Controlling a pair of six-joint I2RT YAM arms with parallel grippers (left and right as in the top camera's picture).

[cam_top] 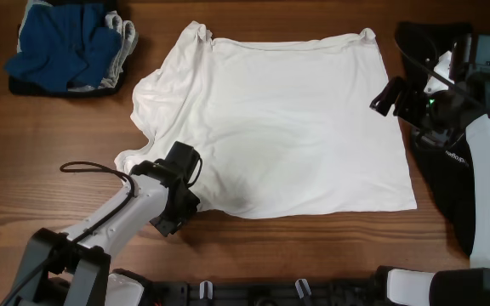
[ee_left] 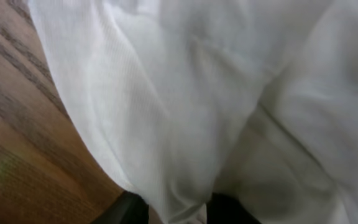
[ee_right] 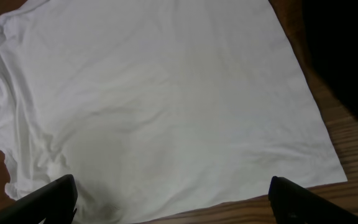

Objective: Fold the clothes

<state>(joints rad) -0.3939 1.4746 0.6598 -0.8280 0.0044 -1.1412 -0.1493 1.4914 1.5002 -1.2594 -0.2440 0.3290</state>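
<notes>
Over in the far left corner of the surface there's a bundle of blue clothes, with grey and black cloth tucked round it, well apart from everything else. Moving along to the near edge, left of centre, the left pincer is down on the near left corner of the white T-shirt. From its wrist view, a fold of white cloth sits right between the two dark fingers and fills the gap, but whether they pinch it tight I cannot tell. The T-shirt itself lies spread across the middle of the surface. It is mostly flat, its left side is rumpled into folds, and its near hem stops a little short of the near edge. On to the right side now: the right pincer hangs over the shirt's right edge, toward the far side, with its fingers wide apart and gripping nothing. Beneath that arm, along the right edge of the surface, lies a black garment, just beside the white one
</notes>
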